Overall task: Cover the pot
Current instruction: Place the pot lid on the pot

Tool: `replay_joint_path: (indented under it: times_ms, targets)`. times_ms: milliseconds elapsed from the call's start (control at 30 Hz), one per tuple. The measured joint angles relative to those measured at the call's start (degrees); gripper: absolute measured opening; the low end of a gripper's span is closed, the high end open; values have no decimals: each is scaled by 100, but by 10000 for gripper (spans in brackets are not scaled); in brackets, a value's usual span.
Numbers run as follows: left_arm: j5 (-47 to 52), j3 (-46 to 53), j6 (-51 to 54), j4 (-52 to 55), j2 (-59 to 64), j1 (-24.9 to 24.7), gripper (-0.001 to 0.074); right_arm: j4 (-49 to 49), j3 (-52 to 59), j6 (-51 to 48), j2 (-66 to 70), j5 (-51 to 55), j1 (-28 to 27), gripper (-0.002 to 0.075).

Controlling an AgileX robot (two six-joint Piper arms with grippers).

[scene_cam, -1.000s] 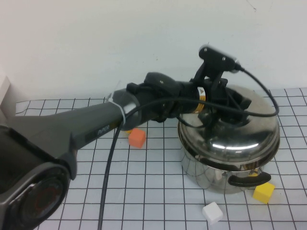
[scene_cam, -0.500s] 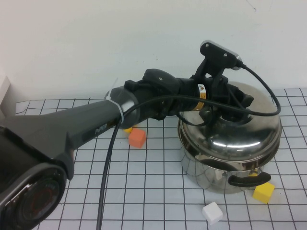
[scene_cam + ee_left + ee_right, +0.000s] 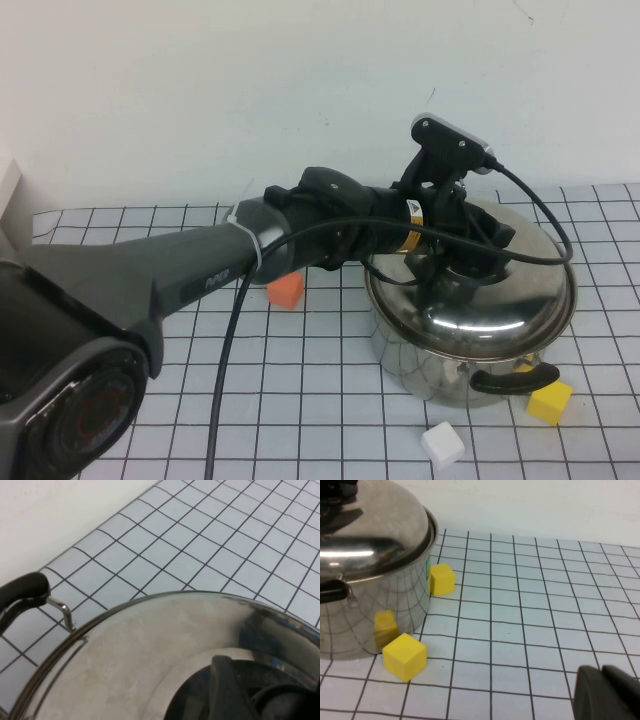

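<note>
The pot (image 3: 420, 362) is large and shiny, with a black side handle (image 3: 515, 378), and stands right of centre on the gridded table. A domed steel lid (image 3: 500, 310) sits over its mouth, roughly level with the rim. My left gripper (image 3: 452, 262) reaches in from the left and is shut on the lid's black knob (image 3: 235, 690), which the arm hides in the high view. The left wrist view shows the lid (image 3: 150, 650) and a pot handle (image 3: 25, 587). My right gripper (image 3: 601, 675) hovers low, right of the pot (image 3: 380, 600), shut and holding nothing.
Small blocks lie around the pot: an orange one (image 3: 286, 288) to its left, a white one (image 3: 442, 444) in front, a yellow one (image 3: 550, 401) by the front handle. The right wrist view shows two yellow blocks (image 3: 404, 656) (image 3: 442, 579) beside the pot wall. A white wall runs behind.
The left gripper has carried the lid down and slightly left, from a raised, tilted position to sitting lower over the pot's rim. The blocks have not moved.
</note>
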Motion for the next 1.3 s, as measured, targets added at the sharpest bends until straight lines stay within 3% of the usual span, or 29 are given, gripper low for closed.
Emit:
replay_joint_path:
  times_ms: [533,600,733,867,967,1033,1300]
  targets:
    - [-46,54,-63,-14,-23,47,321,0,0,0,0,0,0,11]
    - [32,54,-101,-4,-12,47,381,0,0,0,0,0,0,11]
    - [303,57,-205,6,-14,59,590,0,0,0,0,0,0,11]
    - [516,120,-315,6,-194,59,627,0,0,0,0,0,0,11]
    - [647,122,-355,6,-489,79,575,0,0,0,0,0,0,11]
    - [781,122,-360,6,-754,106,503,0,0,0,0,0,0,11]
    - [936,122,-353,6,-1504,105,87,0,0,0,0,0,0,11]
